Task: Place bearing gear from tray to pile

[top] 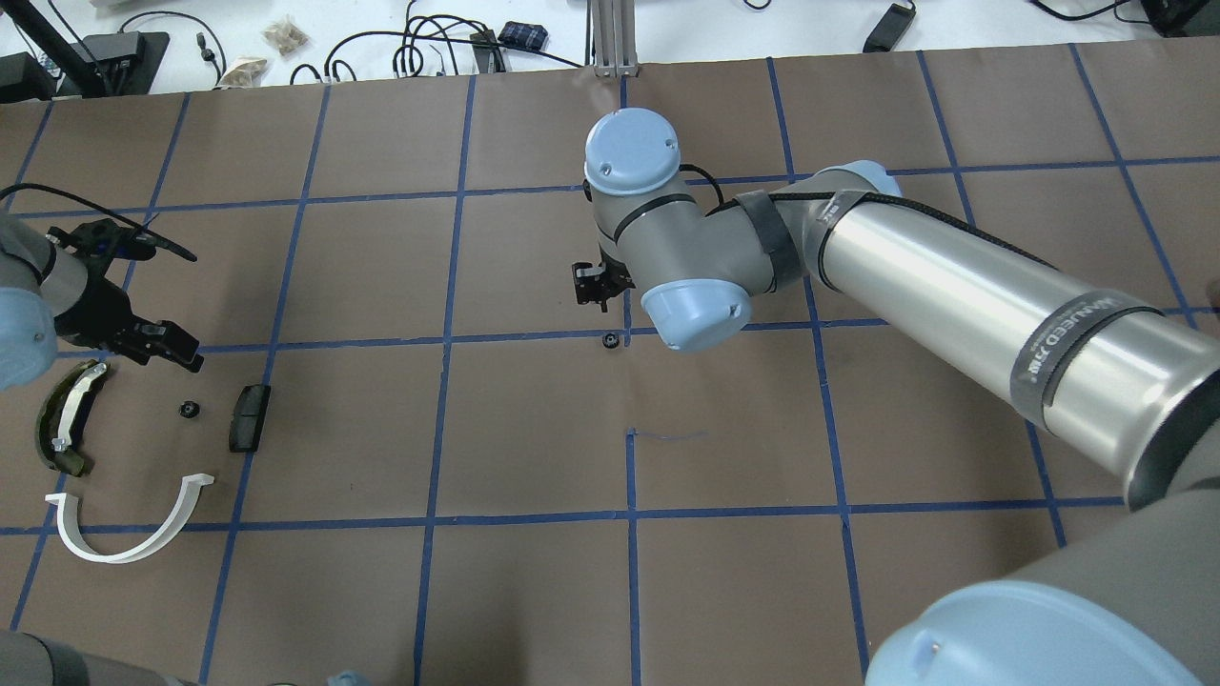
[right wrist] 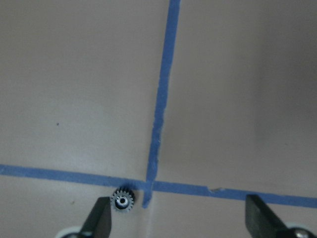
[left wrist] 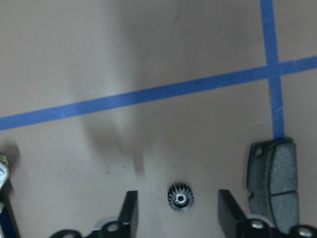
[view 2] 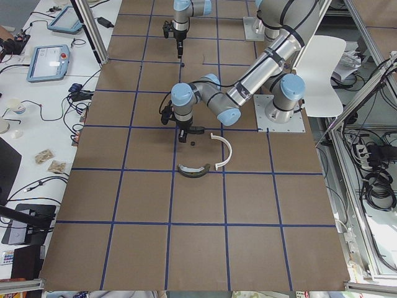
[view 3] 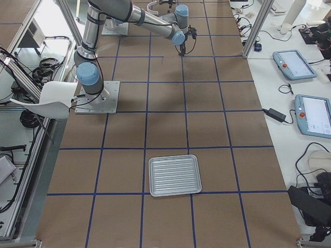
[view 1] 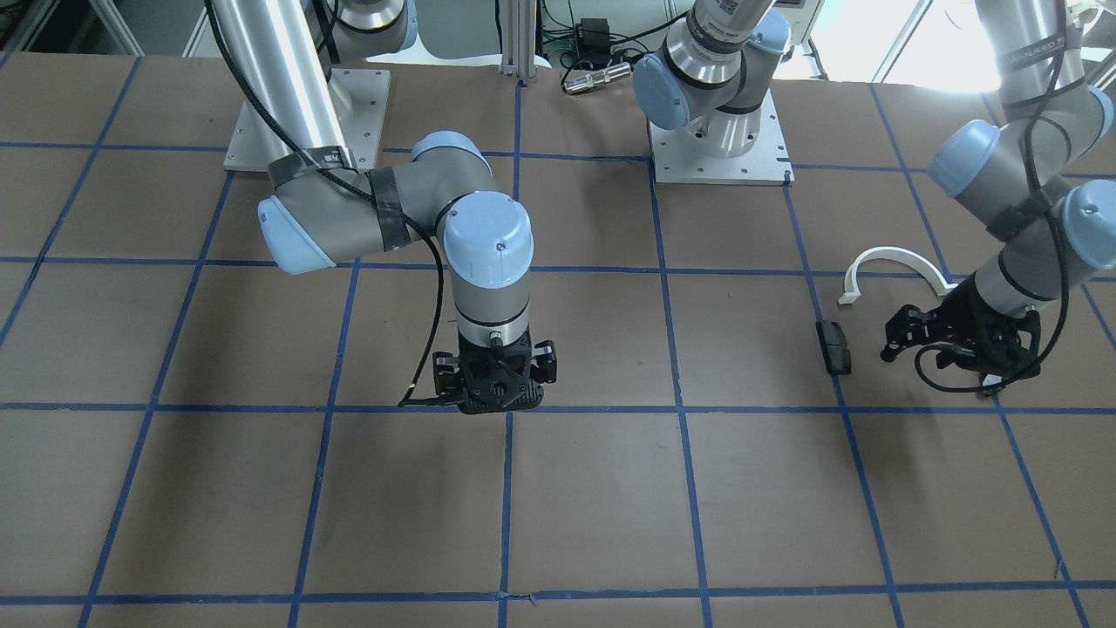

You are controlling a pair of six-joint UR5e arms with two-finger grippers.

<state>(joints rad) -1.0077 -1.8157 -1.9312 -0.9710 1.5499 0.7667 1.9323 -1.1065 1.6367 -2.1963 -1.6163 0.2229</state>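
A small black bearing gear (top: 189, 410) lies on the table in the pile, between the dark olive curved piece (top: 67, 419) and the black block (top: 250, 417), above the white half-ring arc (top: 129, 529). My left gripper (top: 157, 343) is open and empty just above it. In the left wrist view the gear (left wrist: 180, 197) lies between the spread fingers (left wrist: 130, 208). A second gear (top: 608, 340) lies on a tape crossing at mid-table. My right gripper (top: 591, 286) is open above it, and the gear (right wrist: 122, 200) is by one finger. The tray (view 3: 174, 175) is empty.
The arc (view 1: 898, 262) and block (view 1: 834, 346) lie close beside the left gripper (view 1: 898, 336). The right arm's wrist (top: 691, 314) hangs over mid-table. The arm bases (view 1: 719, 148) stand at the robot's side of the table. Cables and chargers (top: 429, 48) lie past the far edge.
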